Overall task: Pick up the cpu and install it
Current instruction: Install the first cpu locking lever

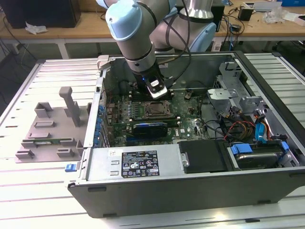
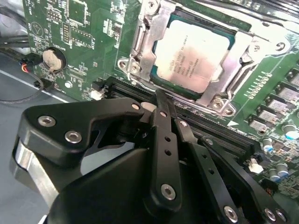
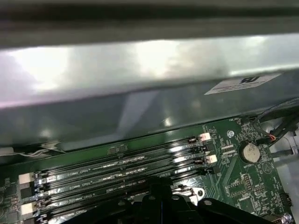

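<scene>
Most of the job looks done: the cpu (image 2: 194,55) lies flat in its socket (image 2: 140,51) on the motherboard (image 2: 79,28), metal frame around it. The gripper (image 2: 160,100) hangs just beside the socket, its fingers together and holding nothing. Print on the chip's lid is too faint to read.

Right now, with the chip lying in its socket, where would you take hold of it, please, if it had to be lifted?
By two opposite edges of the chip, coming straight down from above. It lies flat, silver top up, sunk inside the metal frame, so a sideways approach looks blocked; the thin edges are probably all a grip could reach.
</scene>
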Action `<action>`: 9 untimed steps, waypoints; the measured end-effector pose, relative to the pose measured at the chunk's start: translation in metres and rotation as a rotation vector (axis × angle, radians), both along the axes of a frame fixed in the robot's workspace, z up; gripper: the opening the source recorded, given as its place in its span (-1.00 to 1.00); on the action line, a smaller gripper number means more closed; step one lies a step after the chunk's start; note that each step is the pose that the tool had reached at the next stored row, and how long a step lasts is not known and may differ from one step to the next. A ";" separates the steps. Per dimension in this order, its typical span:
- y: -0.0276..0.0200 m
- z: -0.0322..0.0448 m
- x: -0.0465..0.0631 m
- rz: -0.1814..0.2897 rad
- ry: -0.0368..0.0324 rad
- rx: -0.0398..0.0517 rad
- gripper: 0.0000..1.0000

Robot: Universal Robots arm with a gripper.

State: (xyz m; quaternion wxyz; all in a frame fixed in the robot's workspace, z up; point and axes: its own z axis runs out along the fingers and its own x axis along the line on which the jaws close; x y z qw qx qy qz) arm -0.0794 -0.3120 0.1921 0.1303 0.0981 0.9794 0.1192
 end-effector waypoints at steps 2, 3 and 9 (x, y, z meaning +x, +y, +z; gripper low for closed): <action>0.0000 -0.0001 0.004 0.000 0.0000 0.0000 -0.79; 0.0000 -0.0001 0.005 0.000 0.0000 0.0000 -0.79; 0.0000 -0.0002 0.010 0.000 -0.0001 0.0047 -0.79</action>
